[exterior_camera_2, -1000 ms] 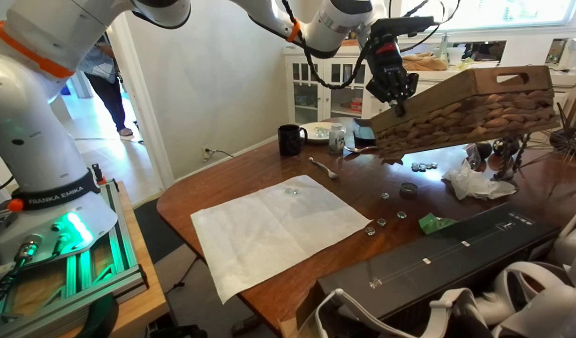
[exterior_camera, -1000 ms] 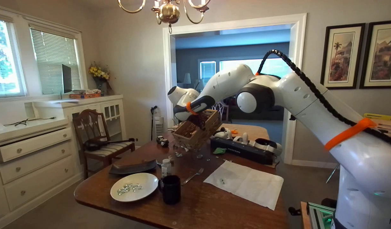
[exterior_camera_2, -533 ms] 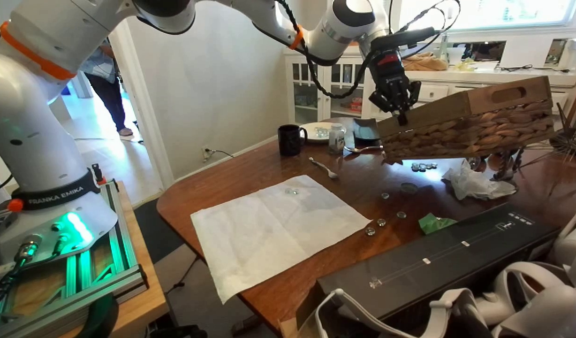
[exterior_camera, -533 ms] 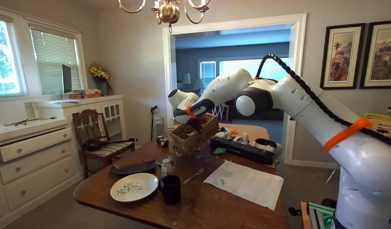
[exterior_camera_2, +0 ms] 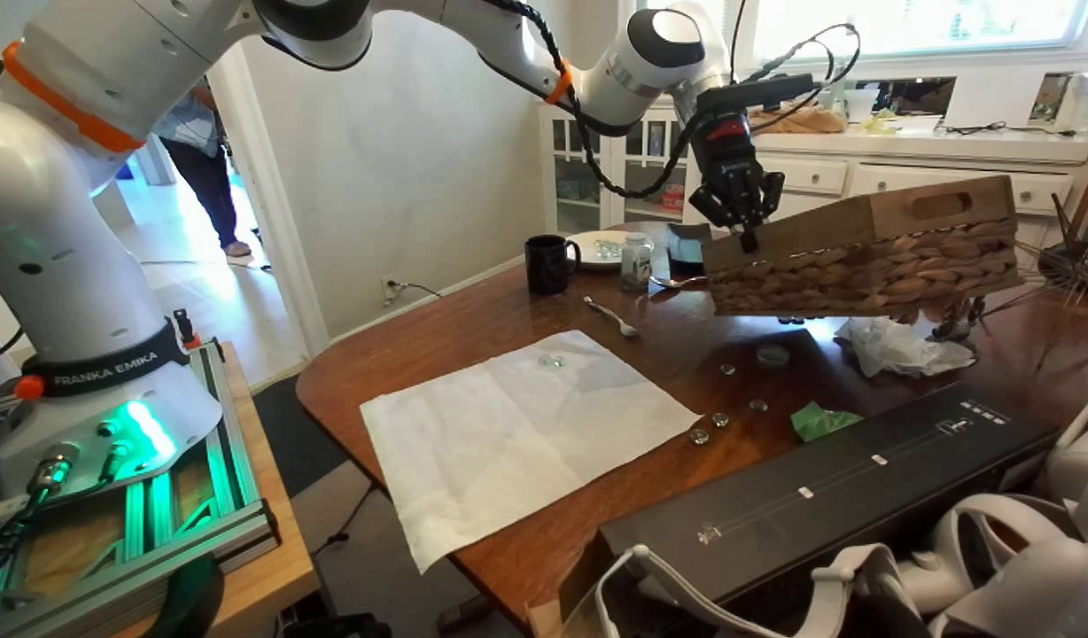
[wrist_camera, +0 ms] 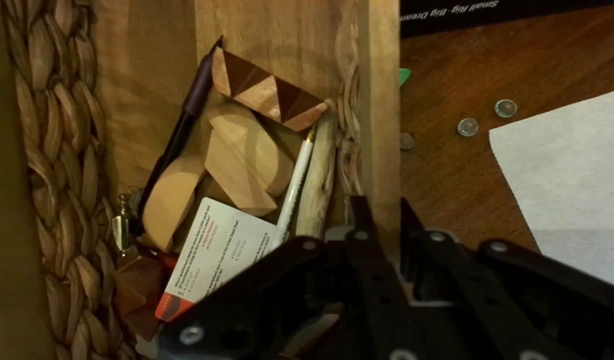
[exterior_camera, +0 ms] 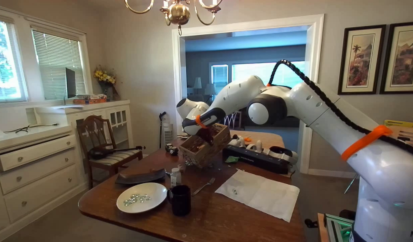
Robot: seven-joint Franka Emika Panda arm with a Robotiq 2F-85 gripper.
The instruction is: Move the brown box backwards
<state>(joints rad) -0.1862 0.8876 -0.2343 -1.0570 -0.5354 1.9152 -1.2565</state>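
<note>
The brown box (exterior_camera: 210, 151) is a wooden-rimmed, woven-sided open box. It hangs tilted over the dark wooden table in both exterior views (exterior_camera_2: 872, 257), with a shadow beneath it. I cannot tell whether its lowest corner touches the table. My gripper (exterior_camera_2: 749, 237) is closed around one side wall of the box near a corner. In the wrist view the two fingers (wrist_camera: 382, 201) stand on either side of the box's wooden rim (wrist_camera: 379, 125). Inside the box lie wooden blocks (wrist_camera: 247, 160), a printed card (wrist_camera: 227, 245), a pen and a pencil.
A black mug (exterior_camera: 180, 200), a plate of glass beads (exterior_camera: 142, 207), a small bottle (exterior_camera: 175, 177) and a fork (exterior_camera: 203, 186) stand nearby. White paper (exterior_camera_2: 526, 434), a long black carton (exterior_camera_2: 827, 496), headsets (exterior_camera_2: 1022, 567) and crumpled plastic (exterior_camera_2: 903, 346) are on the table.
My gripper and the box have moved down toward the table, the box staying in the grip. The box hangs flatter in an exterior view and has lately shifted slightly left there.
</note>
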